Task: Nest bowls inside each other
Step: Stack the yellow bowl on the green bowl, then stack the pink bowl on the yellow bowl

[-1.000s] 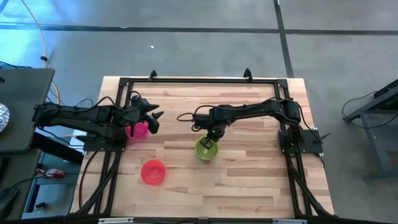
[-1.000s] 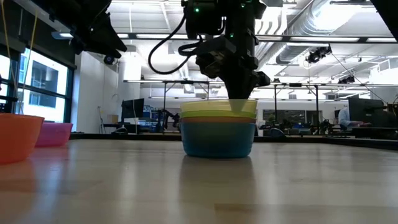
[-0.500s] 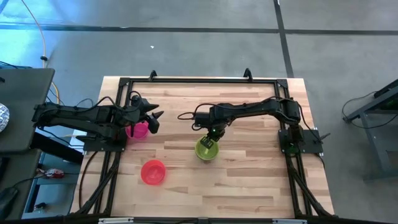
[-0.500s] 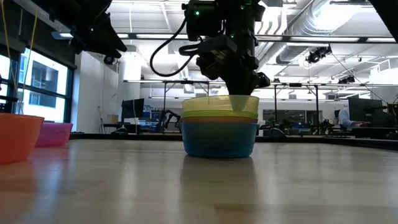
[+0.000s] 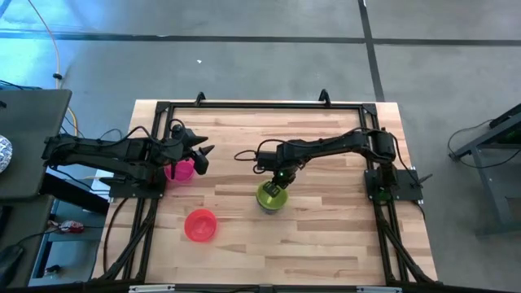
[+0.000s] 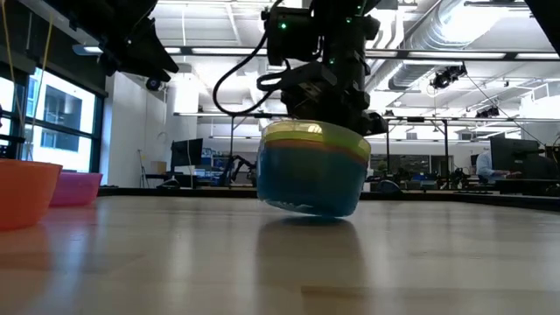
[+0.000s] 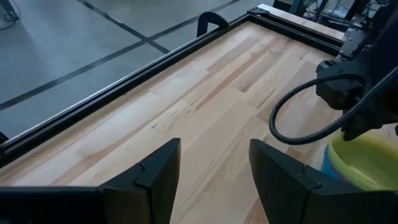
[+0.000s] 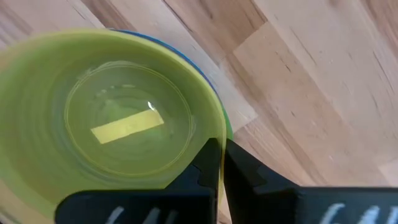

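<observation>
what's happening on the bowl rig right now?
The right gripper is shut on the rim of the nested stack, green inside over yellow and blue, and holds it tilted, one side off the table. The left gripper hangs open near the pink bowl, holding nothing. The red bowl sits alone nearer the front edge. Neither is in the stack yet.
</observation>
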Controlling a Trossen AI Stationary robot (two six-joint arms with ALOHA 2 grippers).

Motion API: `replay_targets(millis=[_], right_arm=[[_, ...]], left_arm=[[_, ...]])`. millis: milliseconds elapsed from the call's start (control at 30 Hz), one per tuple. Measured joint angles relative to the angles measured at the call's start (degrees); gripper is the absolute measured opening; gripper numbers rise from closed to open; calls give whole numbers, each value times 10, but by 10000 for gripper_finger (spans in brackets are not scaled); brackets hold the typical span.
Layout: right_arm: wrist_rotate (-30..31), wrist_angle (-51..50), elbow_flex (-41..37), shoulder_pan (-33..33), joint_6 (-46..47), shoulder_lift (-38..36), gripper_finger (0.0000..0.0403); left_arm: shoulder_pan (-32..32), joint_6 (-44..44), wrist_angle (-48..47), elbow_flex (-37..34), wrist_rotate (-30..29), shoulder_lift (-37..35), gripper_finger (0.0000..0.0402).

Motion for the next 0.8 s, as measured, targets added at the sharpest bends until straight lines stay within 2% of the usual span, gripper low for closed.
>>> replay_targets(millis=[367, 600, 800], right_arm=[[50, -23, 55, -7, -14, 1, 7], [39, -33, 56, -12, -19, 1, 72], [56, -48, 56, -12, -14, 1, 120]], left_arm=[[0, 2, 0, 0, -8, 0, 181], [0, 6, 0, 0, -8, 0, 181], [0, 6, -1, 0, -8, 0, 181]])
